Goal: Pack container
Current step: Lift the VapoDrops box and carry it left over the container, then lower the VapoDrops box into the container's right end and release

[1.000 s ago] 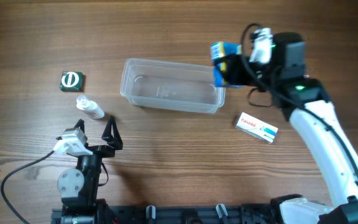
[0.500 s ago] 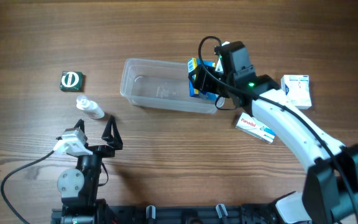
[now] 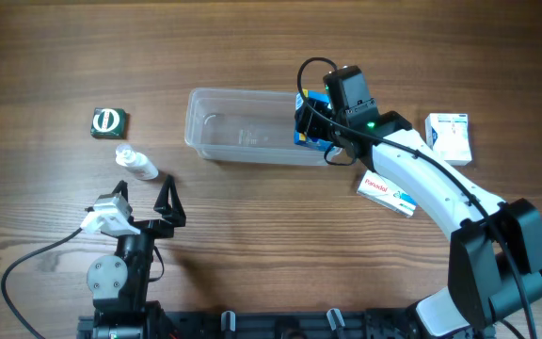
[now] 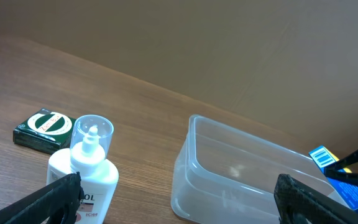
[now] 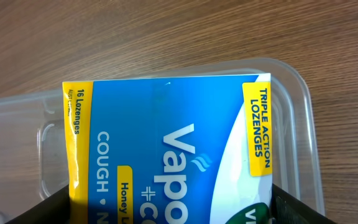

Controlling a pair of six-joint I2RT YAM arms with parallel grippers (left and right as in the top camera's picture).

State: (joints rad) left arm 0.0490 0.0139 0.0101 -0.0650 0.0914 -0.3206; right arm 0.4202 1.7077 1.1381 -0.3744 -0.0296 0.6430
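Note:
The clear plastic container [image 3: 243, 137] lies at the table's middle; it also shows in the left wrist view [image 4: 241, 177] and the right wrist view [image 5: 23, 137]. My right gripper [image 3: 313, 121] is shut on a blue and yellow lozenge box [image 5: 166, 152] and holds it over the container's right end [image 3: 307, 127]. My left gripper [image 3: 141, 201] is open and empty near the table's front left, apart from the container. Its fingers [image 4: 55, 199] frame the bottle and the container's near end.
A small white bottle [image 3: 135, 164] lies just ahead of the left gripper, with a dark green box [image 3: 109, 122] beyond it. A white and red box [image 3: 390, 194] and a white box [image 3: 449, 137] lie to the right of the container.
My right arm has carried the lozenge box leftward from beside the container's right end to over its right part, then lowered the box. The left arm has not moved.

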